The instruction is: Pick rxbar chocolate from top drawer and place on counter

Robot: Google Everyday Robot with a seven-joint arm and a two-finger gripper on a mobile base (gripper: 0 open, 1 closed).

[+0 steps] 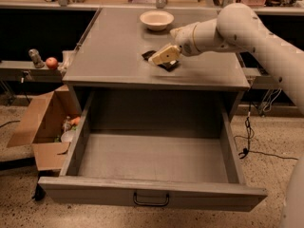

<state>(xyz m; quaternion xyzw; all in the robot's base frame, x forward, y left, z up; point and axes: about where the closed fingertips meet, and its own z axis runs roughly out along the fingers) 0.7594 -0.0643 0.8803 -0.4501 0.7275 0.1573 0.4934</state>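
At the middle of the large flat matte grey counter (111,49), toward its right side: the cream-coloured two-finger hand (163,56) of the white robot arm (237,25), reaching in from the far right. Hangs low over the small flat rxbar chocolate (147,56) in its black wrapper, covering the bar's middle, with dark corners of wrapper showing at the left and at the near right of it. Wide open, not clamped on the bar, and the bar rests fully on the counter. Farther back on the same counter, just left of the arm: a round cream bowl (156,19), upright and well apart from the bar. Below the counter's near edge: the wide, deep grey top drawer (95,189), standing open toward the near side, grey floor and walls in plain view, with a small dark metal pull handle (151,199) at the middle of its flat front. Left of the drawer, on the speckled floor: an open brown cardboard box (33,122) holding a few small things, too small to name. Beyond the box, on a low ledge (14,71) at the far left: a red apple (52,62) beside a small grey object.
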